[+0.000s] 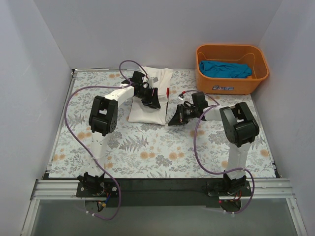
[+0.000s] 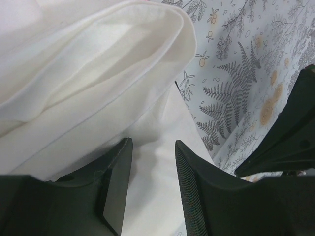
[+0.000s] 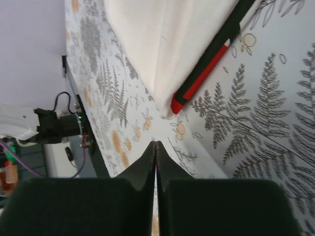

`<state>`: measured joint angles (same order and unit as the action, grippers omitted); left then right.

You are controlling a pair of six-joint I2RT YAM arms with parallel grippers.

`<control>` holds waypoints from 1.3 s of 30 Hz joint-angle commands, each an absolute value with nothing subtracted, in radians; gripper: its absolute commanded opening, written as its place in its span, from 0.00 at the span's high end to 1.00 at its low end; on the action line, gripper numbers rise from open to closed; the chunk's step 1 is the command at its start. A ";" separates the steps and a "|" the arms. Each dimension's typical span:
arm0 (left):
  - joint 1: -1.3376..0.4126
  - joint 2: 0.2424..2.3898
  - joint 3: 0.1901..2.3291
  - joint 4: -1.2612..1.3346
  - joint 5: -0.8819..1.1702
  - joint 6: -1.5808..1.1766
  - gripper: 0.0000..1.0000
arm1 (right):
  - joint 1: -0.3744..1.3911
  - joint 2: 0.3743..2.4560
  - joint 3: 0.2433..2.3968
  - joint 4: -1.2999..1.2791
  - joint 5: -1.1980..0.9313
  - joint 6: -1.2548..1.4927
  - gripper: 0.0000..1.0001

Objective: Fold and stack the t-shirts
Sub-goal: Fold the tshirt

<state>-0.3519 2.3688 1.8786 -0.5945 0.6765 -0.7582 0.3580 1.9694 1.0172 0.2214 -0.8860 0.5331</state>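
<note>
The white t-shirt [image 1: 147, 98] lies folded into a long block at the back middle of the table, with red trim [image 1: 168, 92] on its right side. My left gripper [image 1: 150, 101] is on top of it, jaws open over white cloth [image 2: 88, 73], with nothing pinched [image 2: 153, 147]. My right gripper [image 1: 173, 120] is shut and empty just off the shirt's near right corner, low over the table; its view shows the shirt's corner [image 3: 157, 49] and red trim [image 3: 199, 81] ahead of the fingertips [image 3: 155, 143]. The teal-blue t-shirt [image 1: 224, 69] lies in the basket. The red shirt is out of view.
The orange plastic basket [image 1: 231, 88] stands at the back right corner. The floral tablecloth [image 1: 162, 152] covers the table. White walls close the left, back and right sides. Purple cables loop from both arms.
</note>
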 commanded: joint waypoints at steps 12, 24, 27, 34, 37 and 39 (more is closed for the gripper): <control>-0.163 2.167 1.868 -0.618 0.753 -0.819 0.62 | 0.360 2.017 1.472 -0.028 -0.854 0.228 0.87; -0.138 2.316 1.939 -0.554 0.692 -0.764 0.68 | 0.416 2.332 1.755 -0.009 -0.798 0.232 0.88; -0.126 2.382 2.017 -0.552 0.683 -0.762 0.68 | 0.403 2.376 1.813 -0.009 -0.714 0.218 0.88; -0.109 2.444 2.077 -0.483 0.644 -0.764 0.69 | 0.367 2.428 1.898 0.032 -0.684 0.210 0.85; -0.092 2.442 2.091 -0.502 0.624 -0.784 0.68 | 0.350 2.428 1.898 0.029 -0.672 0.183 0.80; -0.072 2.384 2.035 -0.474 0.690 -0.822 0.67 | 0.344 2.399 1.896 0.023 -0.676 0.137 0.76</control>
